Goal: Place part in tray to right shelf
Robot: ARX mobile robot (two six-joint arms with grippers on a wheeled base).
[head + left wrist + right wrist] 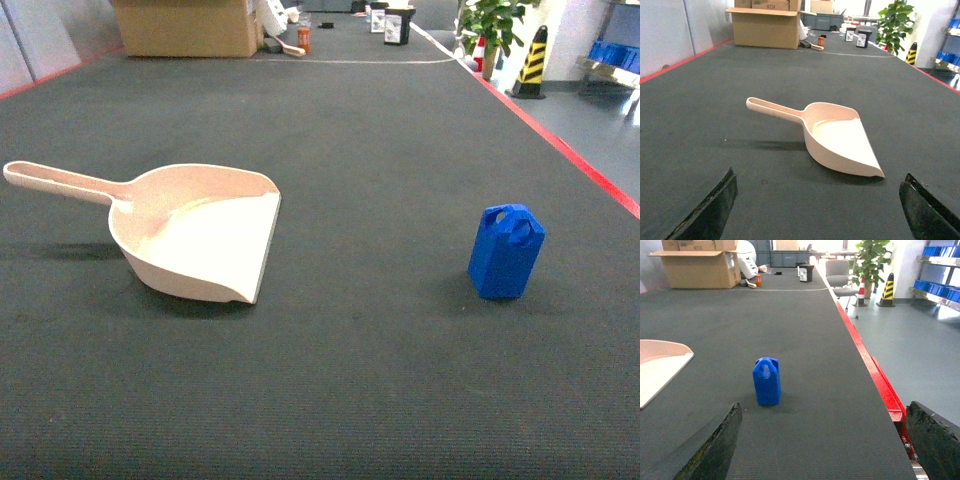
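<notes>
A: Closest stuff first, grippers?

B: Left gripper (pixel 817 210): both fingers (pixel 710 210) show at the bottom corners of the left wrist view, spread wide apart, nothing btwn them. Right gripper (pixel 822 447) same: fingers (pixel 715 447) far apart at the frame's bottom corners, holding nothing. Neither shows in the head view.

A: Tray?

B: Tray (pixel 200 240) lies flat on the dark mat (pixel 350 380), left side of the head view. Handle points away to the left, flat lip faces right. Inside looks bare, just pale plastic w/ light on it. From the left wrist cam it sits just ahead of the open fingers, not touching them.

A: And the part?

B: Part (pixel 506 252) stands upright on the mat, right side, loop end up. Well apart from the tray, not in it. In the right wrist view it's ahead of the gripper, left of centre, w/ the tray's lip poking in at the left edge.

A: Further back?

B: Red strip (pixel 875 375) runs along the mat's right edge. Beyond: open cardboard box (pixel 185 25) far left, potted plant (pixel 495 25), striped cone (pixel 530 60). Blue crates (pixel 940 287) on a metal rack (pixel 932 295) far right; can't tell what's in them.
</notes>
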